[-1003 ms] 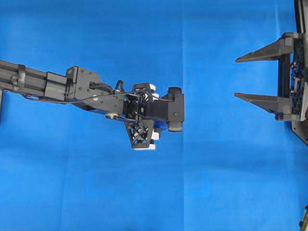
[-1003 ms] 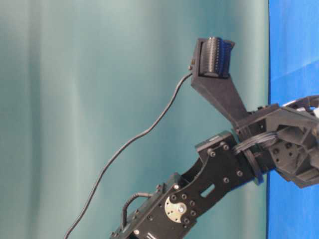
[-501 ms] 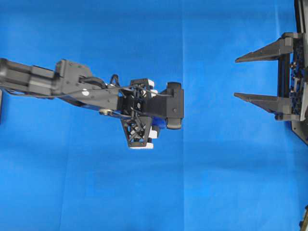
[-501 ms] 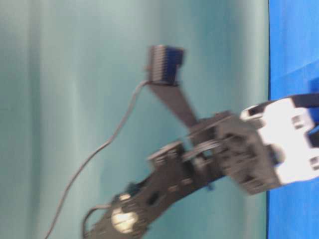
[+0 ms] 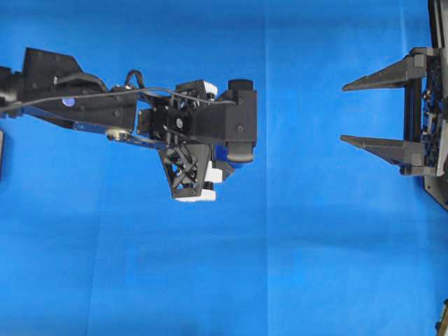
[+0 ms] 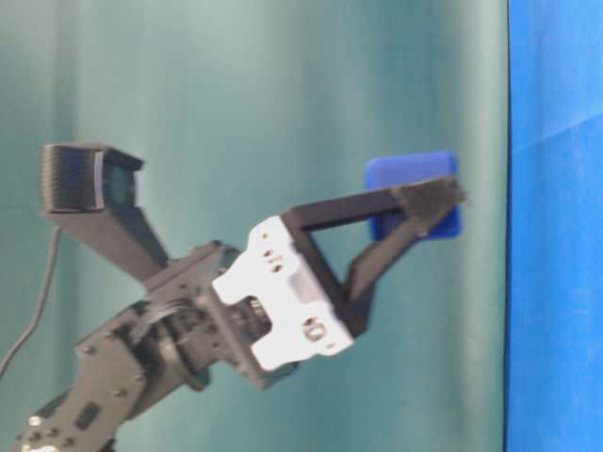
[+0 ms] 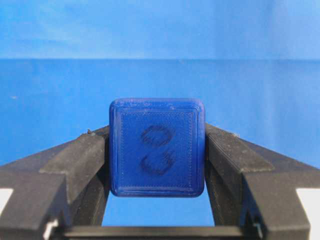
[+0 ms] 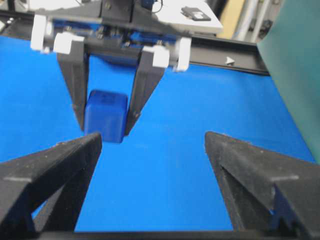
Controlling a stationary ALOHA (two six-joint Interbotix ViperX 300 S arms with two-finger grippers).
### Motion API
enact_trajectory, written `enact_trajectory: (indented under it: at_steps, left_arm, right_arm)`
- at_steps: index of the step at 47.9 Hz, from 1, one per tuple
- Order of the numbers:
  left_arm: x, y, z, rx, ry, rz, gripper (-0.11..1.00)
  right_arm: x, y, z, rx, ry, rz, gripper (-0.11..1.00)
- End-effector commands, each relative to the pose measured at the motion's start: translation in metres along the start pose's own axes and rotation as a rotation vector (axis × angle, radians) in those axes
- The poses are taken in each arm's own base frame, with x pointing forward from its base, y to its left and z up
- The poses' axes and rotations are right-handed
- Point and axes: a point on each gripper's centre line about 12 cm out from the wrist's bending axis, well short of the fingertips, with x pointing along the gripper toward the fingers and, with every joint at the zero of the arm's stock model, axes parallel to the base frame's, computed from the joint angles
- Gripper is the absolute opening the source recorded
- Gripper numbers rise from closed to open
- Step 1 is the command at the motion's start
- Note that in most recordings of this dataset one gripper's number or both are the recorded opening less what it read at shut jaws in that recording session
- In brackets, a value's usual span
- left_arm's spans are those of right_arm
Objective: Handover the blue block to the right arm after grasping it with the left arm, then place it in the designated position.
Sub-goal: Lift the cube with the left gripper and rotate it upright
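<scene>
- The blue block [image 7: 157, 147] is a small dark-blue cube with soft, rounded edges.
- It is darker than the bright blue cloth [image 5: 315, 266] that covers the table.
- In the left wrist view, the face toward the camera has a faint raised frame and two dim oval marks, one above the other.
- The left arm's gripper [image 7: 156, 150] holds the block up off the cloth, with one black finger [image 7: 75, 160] pressed on each side.
- In the table-level view the block [image 6: 412, 196] sits at the finger tips, upper right of the middle.
- The right arm's gripper [image 5: 350, 113] is at the right edge of the overhead view, well apart from the block, its fingers spread wide with nothing between them.
</scene>
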Motion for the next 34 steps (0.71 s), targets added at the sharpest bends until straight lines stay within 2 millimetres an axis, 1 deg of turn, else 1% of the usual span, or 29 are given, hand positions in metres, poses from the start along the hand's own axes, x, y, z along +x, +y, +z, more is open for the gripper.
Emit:
enact_trajectory:
  at_steps: [1, 8, 34]
  left_arm:
    - [-0.0284, 0.0037, 0.0214, -0.005, -0.061, 0.007, 0.45]
    - [-0.0374, 0.0038, 0.0276, -0.005, -0.078, 0.007, 0.45]
    - [-0.0369, 0.0032, 0.0245, -0.007, -0.069, 0.006, 0.45]
  right_arm:
    - [0.0026, -0.0002, 0.0092, 0.000, -0.026, -0.001, 0.97]
    - [0.0027, 0.0001, 0.0090, 0.000, -0.025, 0.000, 0.97]
    - [0.0027, 0.0001, 0.0088, -0.002, -0.023, 0.001, 0.97]
